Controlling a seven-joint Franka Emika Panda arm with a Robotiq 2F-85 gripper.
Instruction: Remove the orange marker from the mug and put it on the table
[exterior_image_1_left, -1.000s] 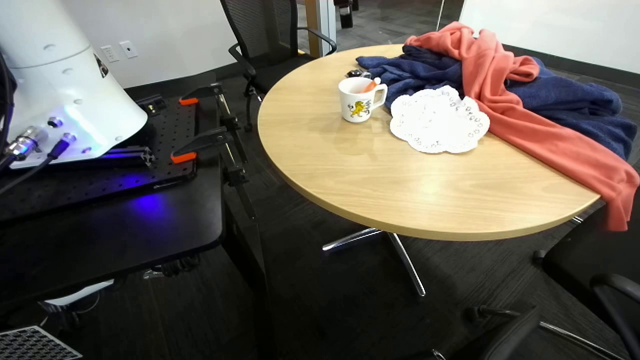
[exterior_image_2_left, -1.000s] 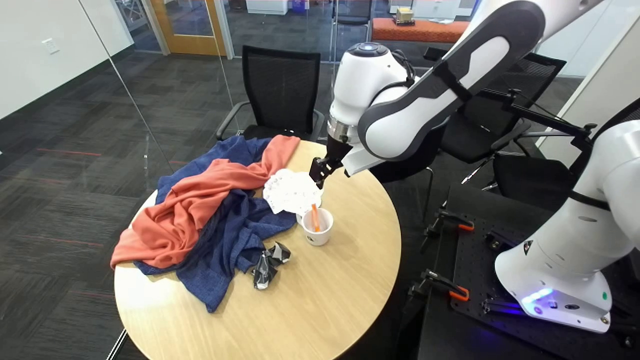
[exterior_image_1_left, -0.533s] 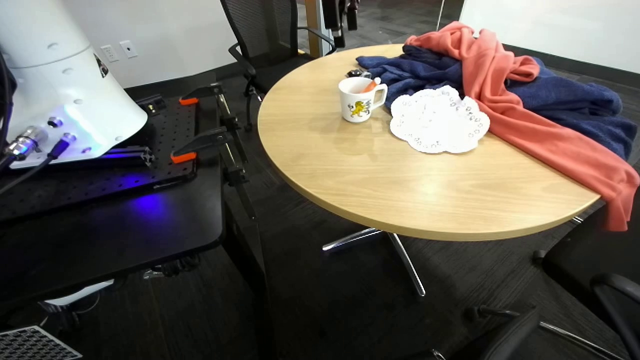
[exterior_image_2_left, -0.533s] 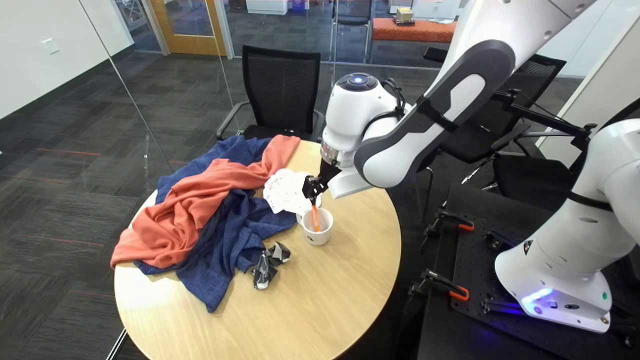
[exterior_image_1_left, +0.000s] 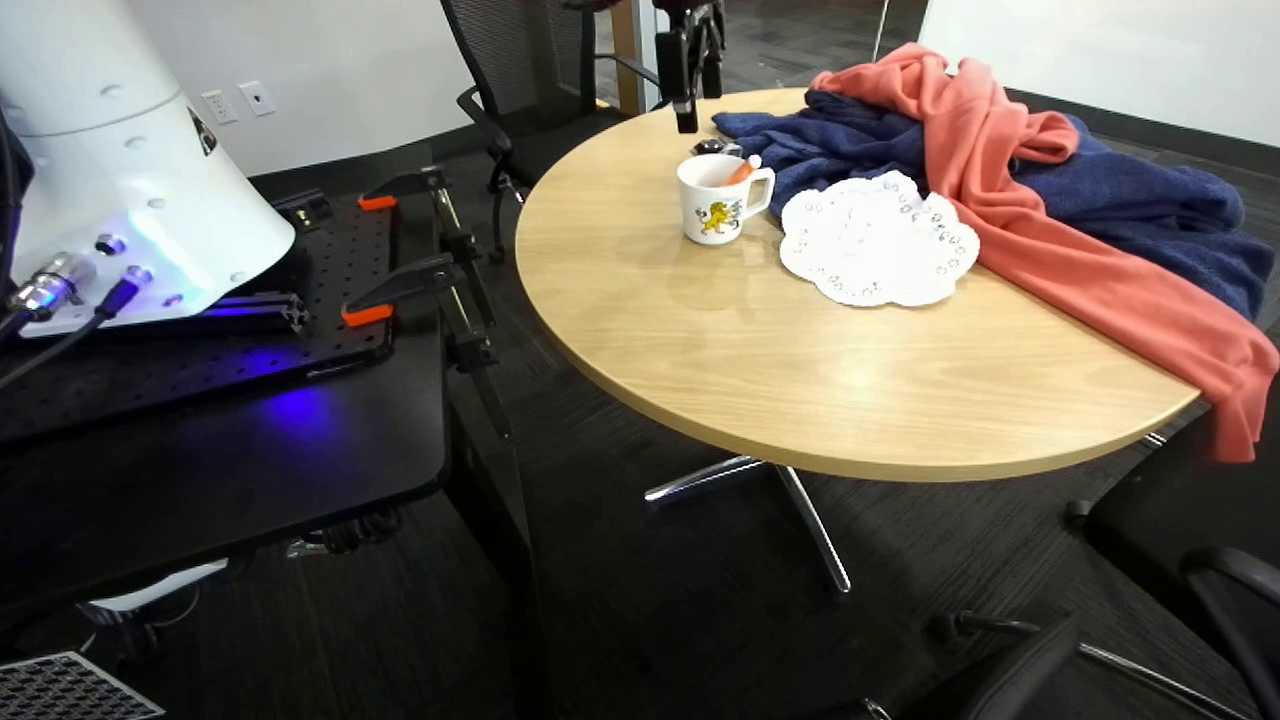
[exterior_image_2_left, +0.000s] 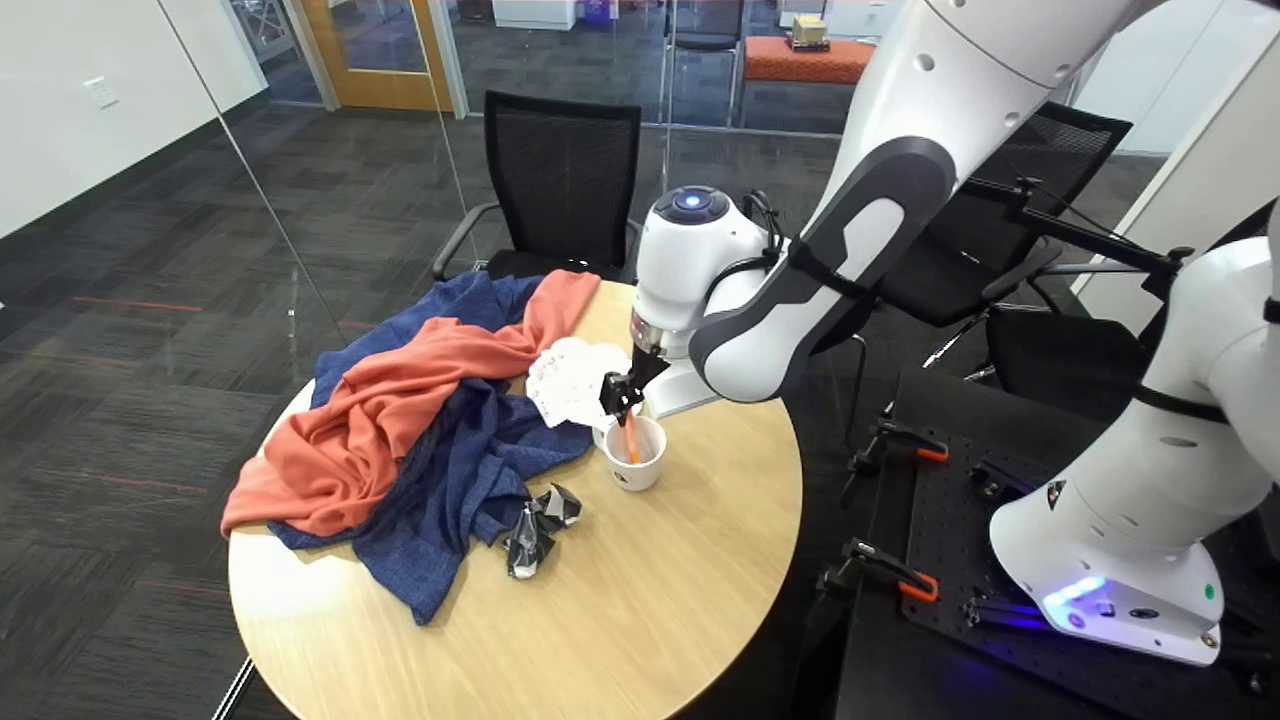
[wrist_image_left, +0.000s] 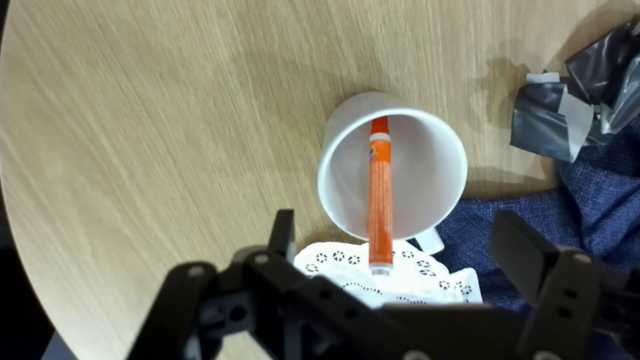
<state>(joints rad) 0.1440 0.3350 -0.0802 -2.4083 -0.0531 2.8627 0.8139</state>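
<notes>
The orange marker (wrist_image_left: 380, 200) leans in the white mug (wrist_image_left: 345, 112), its white-tipped end sticking out past the rim on the handle side. It also shows in both exterior views (exterior_image_1_left: 741, 174) (exterior_image_2_left: 631, 440). The mug, with its lion pattern (exterior_image_1_left: 712, 215), stands upright on the round tan table (exterior_image_1_left: 800, 380). My gripper (wrist_image_left: 395, 219) is open, with one finger on each side of the marker's outer end in the wrist view, and nothing between the fingers is gripped. In an exterior view the gripper (exterior_image_1_left: 699, 108) is above and behind the mug.
A white scalloped doily (exterior_image_1_left: 880, 240) lies beside the mug's handle. A dark blue cloth (exterior_image_2_left: 440, 510) and a salmon-orange cloth (exterior_image_2_left: 400, 400) are bunched on the table. Crumpled black-silver wrapping (wrist_image_left: 545, 117) lies near the mug. A black mesh chair (exterior_image_2_left: 560, 170) stands at the table.
My gripper has come down and closer to the mug, over the marker's outer end. The mug, the marker and the cloths have not moved.
</notes>
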